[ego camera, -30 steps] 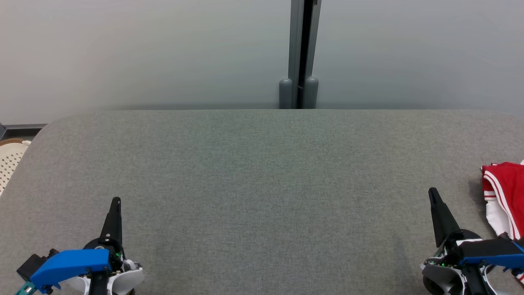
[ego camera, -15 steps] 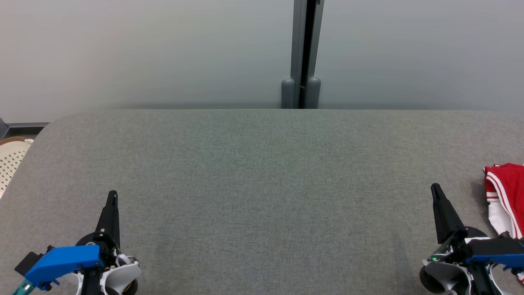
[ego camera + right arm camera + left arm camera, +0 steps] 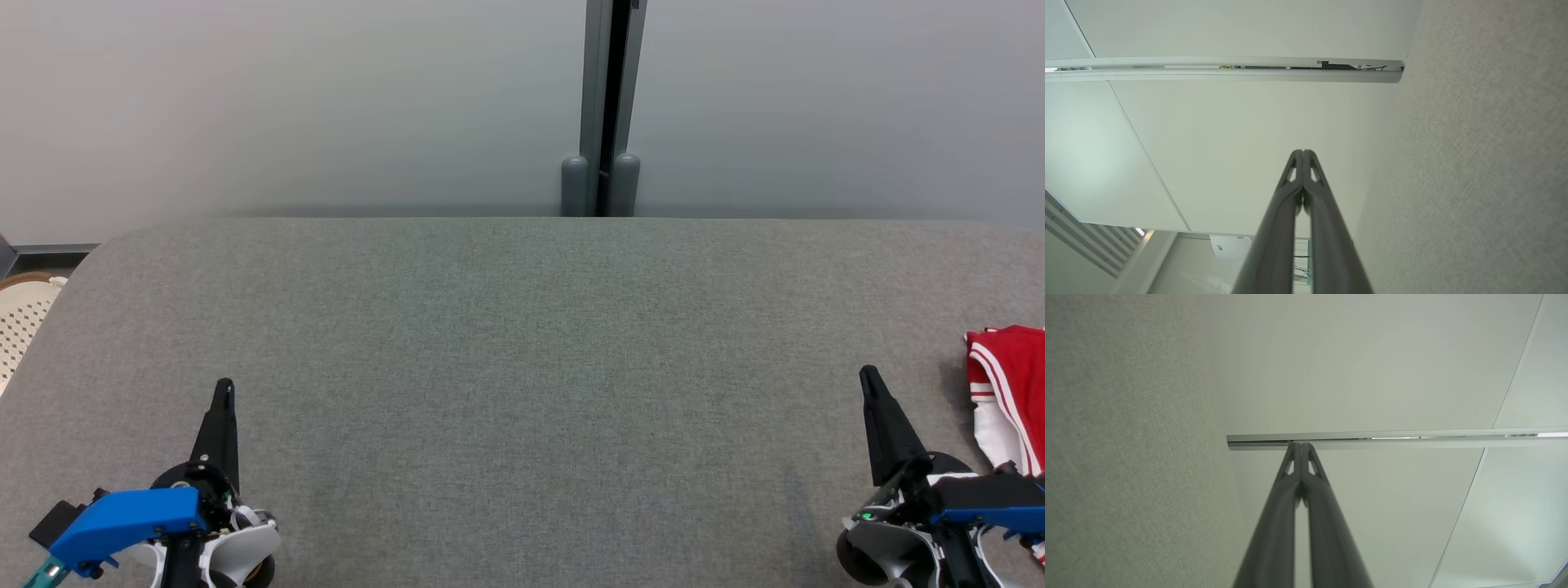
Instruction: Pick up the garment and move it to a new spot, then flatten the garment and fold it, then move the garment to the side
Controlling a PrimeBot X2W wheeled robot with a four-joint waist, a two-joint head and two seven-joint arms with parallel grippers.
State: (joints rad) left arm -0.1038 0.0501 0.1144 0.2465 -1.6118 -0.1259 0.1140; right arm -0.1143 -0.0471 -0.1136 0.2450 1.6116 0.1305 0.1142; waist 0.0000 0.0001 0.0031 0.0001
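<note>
Garment (image 3: 1008, 384) lies just right of the right claw (image 3: 867, 374), cut off by the frame edge, long axis unclear. That claw and the left claw (image 3: 224, 385) are pinched together, empty.

surface: grey fabric-covered table (image 3: 522, 367) | on it: red-and-white garment (image 3: 1008, 384), lying at its right side

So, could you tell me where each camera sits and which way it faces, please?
Head view: on the head, facing forward and down over the grey fabric-covered table; left hand and right hand at the lower corners.
Left wrist view: on the left wrist, facing the pale wall along its shut fingers.
Right wrist view: the same from the right wrist.
All share table and wall.
</note>
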